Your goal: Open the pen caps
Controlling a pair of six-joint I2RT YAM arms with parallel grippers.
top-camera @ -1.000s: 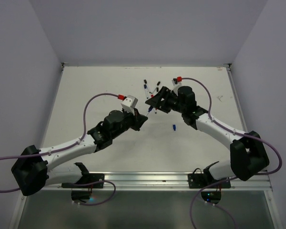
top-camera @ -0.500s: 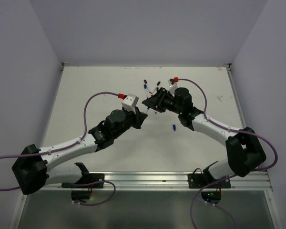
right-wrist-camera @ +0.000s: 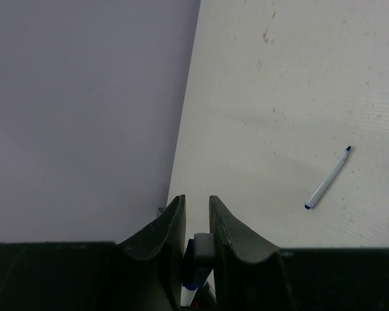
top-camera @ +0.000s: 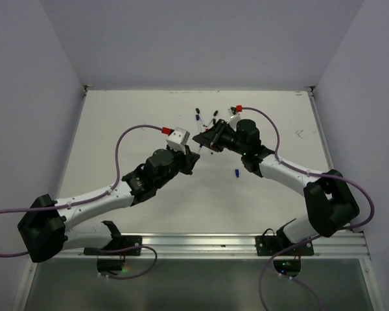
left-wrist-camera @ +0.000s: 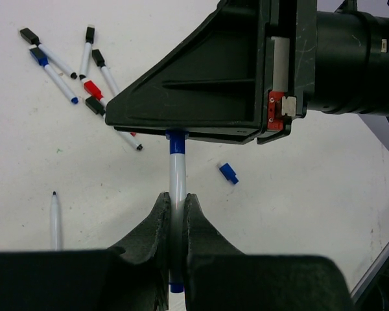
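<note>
My left gripper (left-wrist-camera: 176, 196) is shut on the white barrel of a pen (left-wrist-camera: 176, 172), which points up and away from it. The pen's blue cap (left-wrist-camera: 176, 142) runs in between the black fingers of my right gripper (right-wrist-camera: 196, 201). In the right wrist view that blue cap (right-wrist-camera: 198, 259) sits deep between the two narrow-set fingers and touches both. From above, the left gripper (top-camera: 194, 158) and the right gripper (top-camera: 203, 142) meet tip to tip over the middle of the table. A loose blue cap (left-wrist-camera: 228, 173) lies on the table to the right.
Several capped pens (left-wrist-camera: 84, 65) with black, blue and red caps lie in a loose cluster beyond the grippers, seen from above as the pen cluster (top-camera: 206, 119). An uncapped pen (right-wrist-camera: 327, 178) lies alone on the white table. Grey walls stand on three sides.
The right gripper has moved left onto the capped end of the held pen and its jaws have narrowed round the cap. The left gripper has kept its grip and barely shifted.
</note>
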